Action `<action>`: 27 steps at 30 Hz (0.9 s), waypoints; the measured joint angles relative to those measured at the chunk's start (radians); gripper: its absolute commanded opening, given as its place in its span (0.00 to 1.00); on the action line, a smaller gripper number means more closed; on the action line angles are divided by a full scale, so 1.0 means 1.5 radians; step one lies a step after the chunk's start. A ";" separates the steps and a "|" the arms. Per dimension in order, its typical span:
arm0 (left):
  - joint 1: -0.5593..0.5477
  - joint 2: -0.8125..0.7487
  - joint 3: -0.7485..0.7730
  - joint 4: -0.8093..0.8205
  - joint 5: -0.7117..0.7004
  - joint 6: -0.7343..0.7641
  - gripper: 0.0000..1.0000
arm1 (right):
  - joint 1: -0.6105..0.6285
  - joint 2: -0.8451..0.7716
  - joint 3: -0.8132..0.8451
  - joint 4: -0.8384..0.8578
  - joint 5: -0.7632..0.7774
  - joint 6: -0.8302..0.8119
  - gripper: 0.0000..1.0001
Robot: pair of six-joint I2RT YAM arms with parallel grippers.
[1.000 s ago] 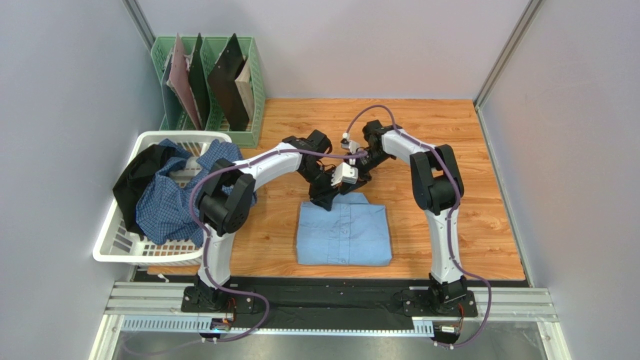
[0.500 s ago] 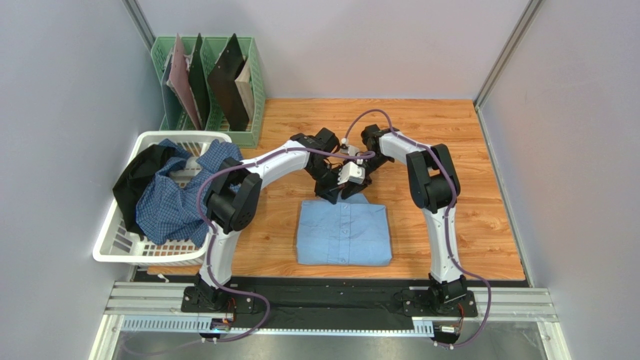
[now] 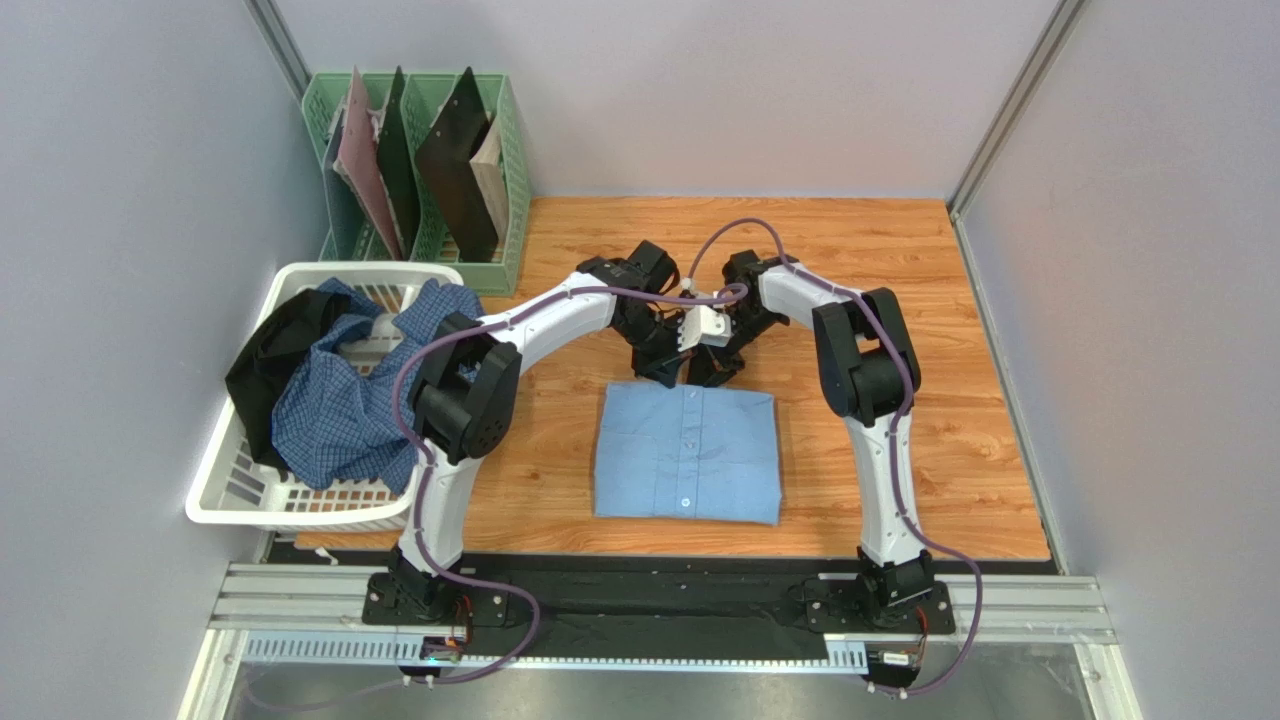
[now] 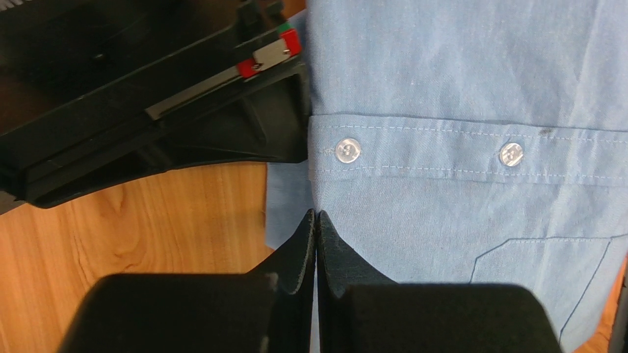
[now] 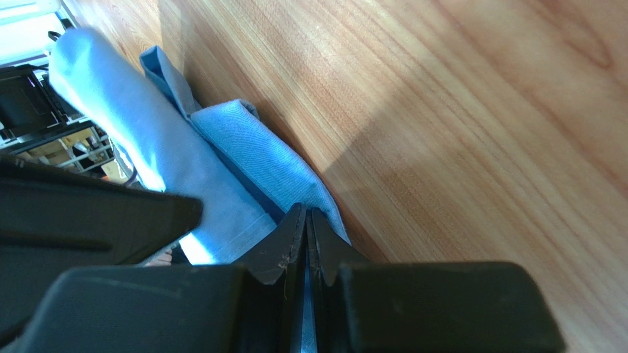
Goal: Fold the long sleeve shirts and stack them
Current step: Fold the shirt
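Since a second ago the left gripper has drawn back toward the far side, and the light blue shirt's far edge, uneven before, now lies straight. The wooden table carries that light blue shirt, folded into a rectangle, placket up, between the two arms near the middle. At the left edge stands a white laundry basket, with the checked shirt heaped in it, spilling over the rim beside a dark garment whose shape I cannot make out. Behind the basket is a green file rack holding flat boards.

From above, both grippers meet at the middle of the shirt's far edge. The left end effector has its fingers pressed flat together at that edge, just beside the placket; whether cloth is caught between them I cannot tell. The right end effector is nearly closed, with a fold of the light blue shirt running into its tips and a blue sliver showing between them. Two small white buttons sit on the placket; a chest pocket is cut off at the left wrist view's edge.
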 measured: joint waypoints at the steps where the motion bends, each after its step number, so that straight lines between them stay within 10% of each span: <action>1: 0.002 0.002 0.000 0.005 -0.002 -0.002 0.00 | -0.001 0.000 0.000 -0.001 0.000 -0.002 0.09; 10: 0.003 0.056 0.026 0.020 -0.026 -0.027 0.00 | -0.015 0.000 0.025 -0.032 0.028 -0.024 0.18; 16: 0.022 0.057 0.026 0.032 -0.049 -0.049 0.38 | -0.039 -0.022 0.058 -0.058 0.088 -0.049 0.33; 27: 0.092 -0.189 -0.105 0.010 0.000 -0.203 0.47 | -0.082 -0.384 -0.176 -0.034 0.048 -0.029 0.40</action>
